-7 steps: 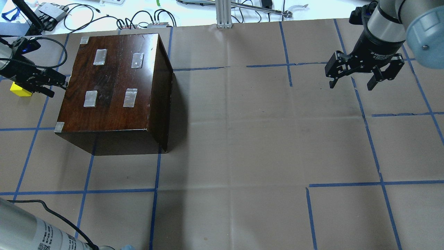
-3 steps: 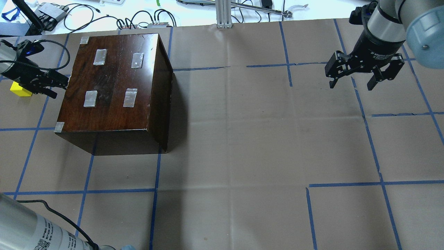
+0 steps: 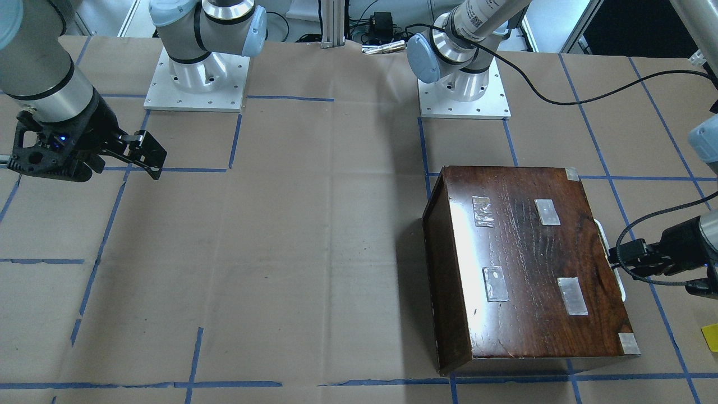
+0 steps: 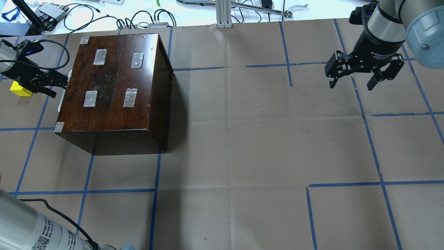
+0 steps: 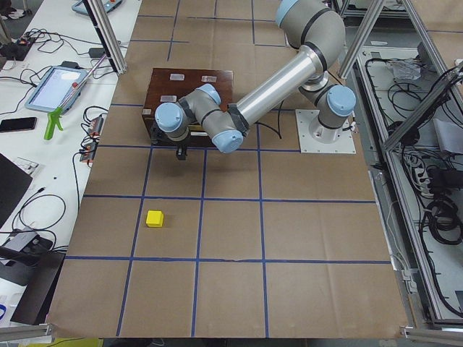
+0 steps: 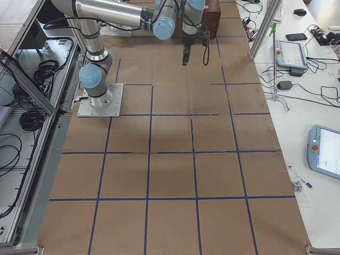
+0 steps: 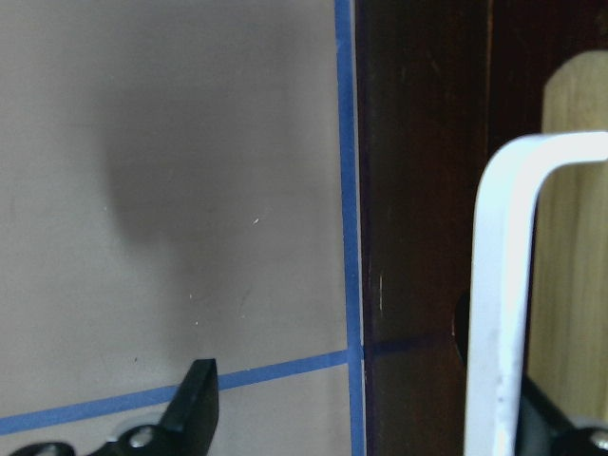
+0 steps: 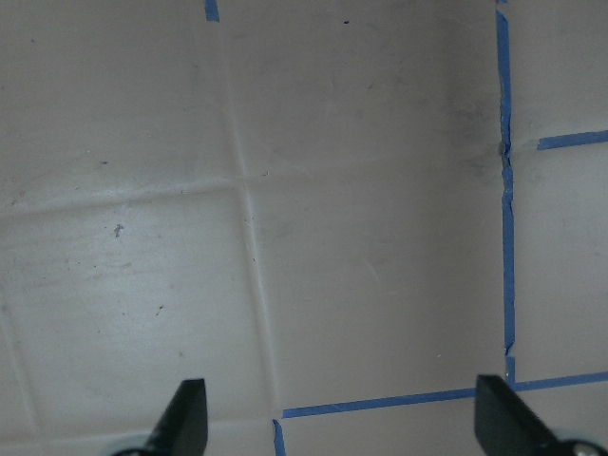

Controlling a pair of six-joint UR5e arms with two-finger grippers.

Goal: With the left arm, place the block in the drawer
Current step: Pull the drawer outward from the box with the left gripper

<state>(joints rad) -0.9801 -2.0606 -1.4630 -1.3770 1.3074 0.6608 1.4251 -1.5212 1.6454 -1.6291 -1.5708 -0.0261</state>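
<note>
one yellow block point(image 4: 20, 89) lies on the desk point(image 4: 242, 139); the left tool point(image 4: 59, 86) gapes, unclamped, around the white handle point(image 7: 503, 285) of the one drawer point(image 7: 570, 190), and the right tool point(image 4: 351, 85) hangs open, empty.

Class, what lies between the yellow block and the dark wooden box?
The left gripper, around the drawer's white handle; otherwise bare taped paper, as the exterior left view shows.

Bright o/h light, soft shadows, box point(image 3: 527, 264) glare

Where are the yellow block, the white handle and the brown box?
block point(image 5: 154, 217), exterior left view, top face.
handle point(image 7: 502, 285), left wrist view, upright bar.
box point(image 4: 111, 80), overhead view, bare top.
</note>
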